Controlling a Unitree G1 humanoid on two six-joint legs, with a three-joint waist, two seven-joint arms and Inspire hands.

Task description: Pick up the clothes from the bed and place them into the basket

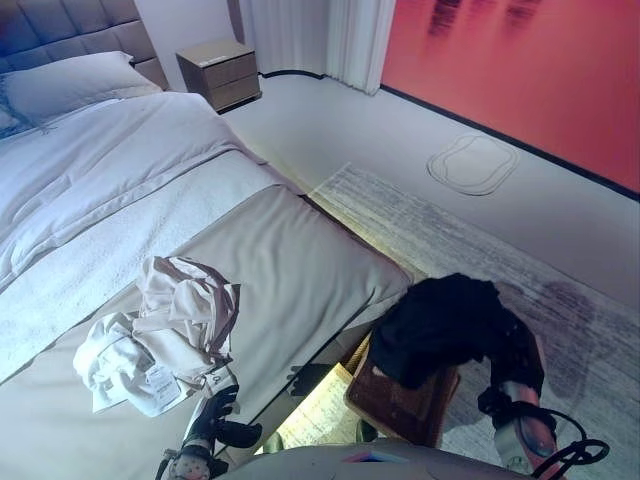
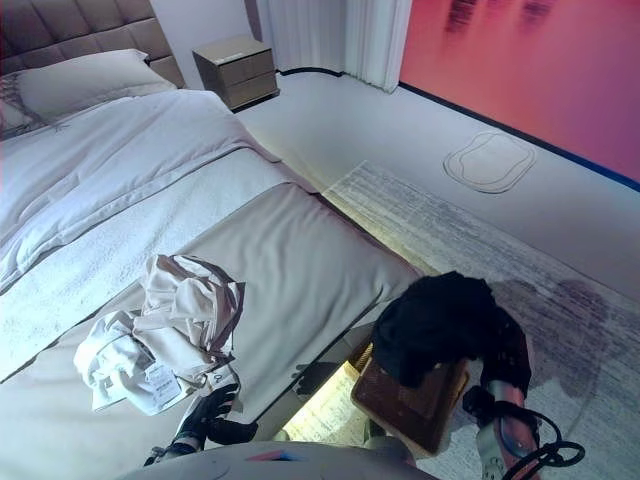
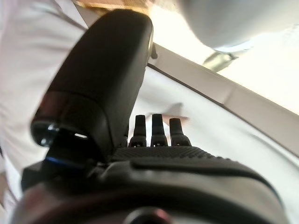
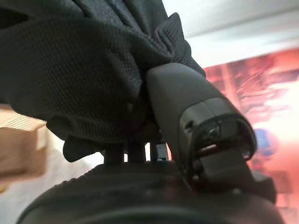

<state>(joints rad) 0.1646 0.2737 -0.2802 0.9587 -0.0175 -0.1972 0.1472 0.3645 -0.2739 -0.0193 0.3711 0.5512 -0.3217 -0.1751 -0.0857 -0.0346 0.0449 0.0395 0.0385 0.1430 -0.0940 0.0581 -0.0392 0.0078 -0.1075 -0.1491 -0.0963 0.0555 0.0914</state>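
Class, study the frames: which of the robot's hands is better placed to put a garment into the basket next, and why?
The right hand. It already grips the black garment, which hangs just above the brown basket on the floor beside the bed. The left hand is empty, low by the white clothes on the bed.

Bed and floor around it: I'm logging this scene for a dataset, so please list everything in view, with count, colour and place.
bed: one, beige cover, left
duvet: one, white, on the bed
pillow: one, white, at the headboard
headboard: one, grey, padded
light clothes: one pile, white and cream, near edge of the bed
dark garment: one, black, over the basket
basket: one, brown, on the floor beside the bed
nightstand: one, beige, by the headboard
rug: one, grey
curtain: one, white
left hand: open, beside the light clothes
right hand: gripping the dark garment
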